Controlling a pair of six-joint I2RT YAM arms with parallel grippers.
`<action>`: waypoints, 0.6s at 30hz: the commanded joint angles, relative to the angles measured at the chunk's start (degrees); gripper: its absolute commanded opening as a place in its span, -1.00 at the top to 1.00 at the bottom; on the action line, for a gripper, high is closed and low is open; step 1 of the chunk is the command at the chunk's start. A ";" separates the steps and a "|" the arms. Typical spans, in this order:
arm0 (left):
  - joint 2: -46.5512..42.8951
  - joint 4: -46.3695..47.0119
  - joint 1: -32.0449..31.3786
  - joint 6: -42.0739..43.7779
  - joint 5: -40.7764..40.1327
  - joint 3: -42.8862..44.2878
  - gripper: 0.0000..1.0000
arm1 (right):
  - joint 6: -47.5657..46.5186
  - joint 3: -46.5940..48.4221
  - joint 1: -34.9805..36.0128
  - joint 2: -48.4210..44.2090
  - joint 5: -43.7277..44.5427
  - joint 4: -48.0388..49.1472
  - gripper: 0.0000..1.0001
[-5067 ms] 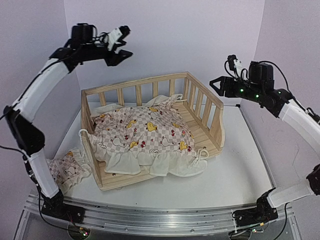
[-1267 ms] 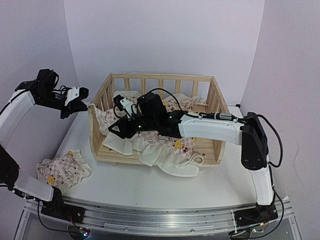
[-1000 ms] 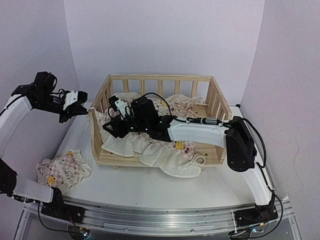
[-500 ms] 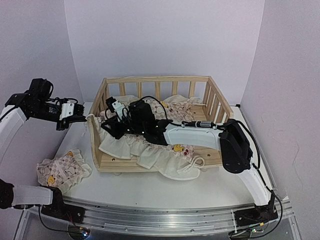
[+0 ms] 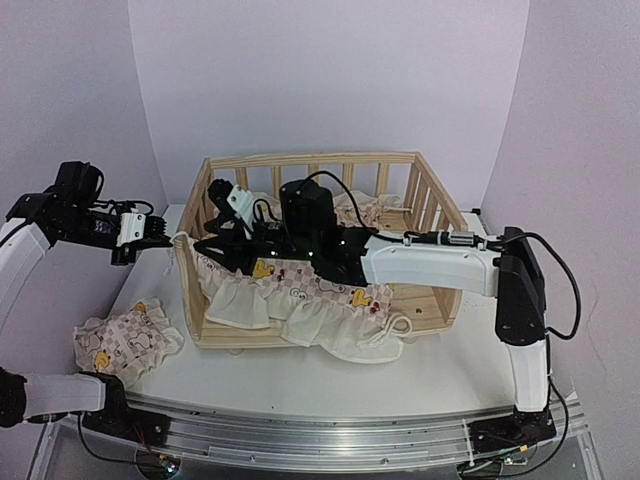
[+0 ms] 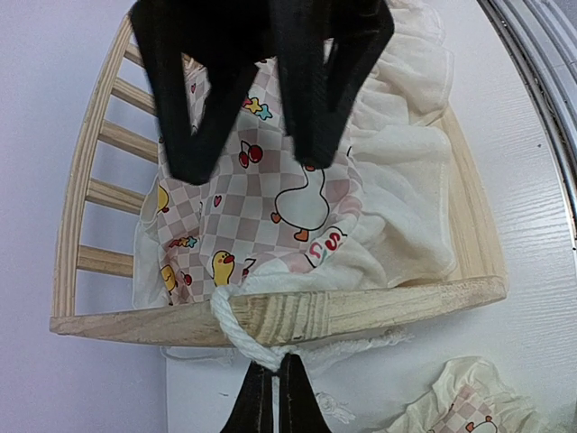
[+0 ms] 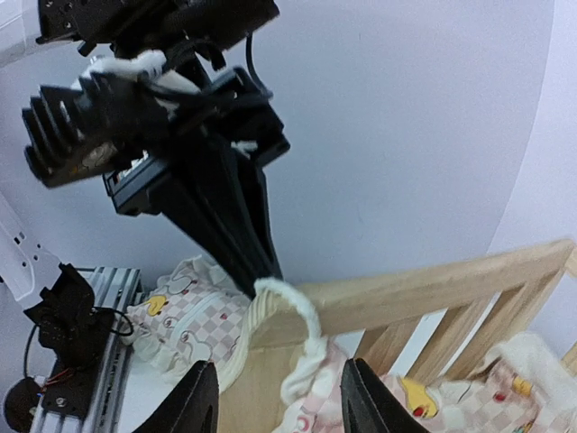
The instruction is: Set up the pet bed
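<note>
Left wrist view: left gripper [image 6: 275, 386] is pinching the tie string [image 6: 236, 327] over the frame's left rail [image 6: 379, 307]. Right gripper [image 7: 280, 393], jaws spread, is riding lower above the cushion [image 5: 312, 287] than before.

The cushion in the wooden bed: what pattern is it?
The cushion has pink-white checks with ducks and cherries; clearest from the left wrist.
</note>
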 commanded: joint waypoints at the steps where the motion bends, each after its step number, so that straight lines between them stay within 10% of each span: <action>1: -0.73 -3.63 -0.53 1.17 2.84 0.50 1.00 | -4.80 6.91 -0.12 7.00 0.09 -1.87 0.00; 8: -1.40 -3.65 -0.52 1.57 3.01 -0.37 1.00 | -2.83 15.51 -0.56 13.92 -1.92 -4.85 0.10; 18: -3.84 -2.30 -0.53 -0.10 4.09 -1.38 1.00 | -3.72 10.72 0.47 10.03 -1.95 -1.67 1.00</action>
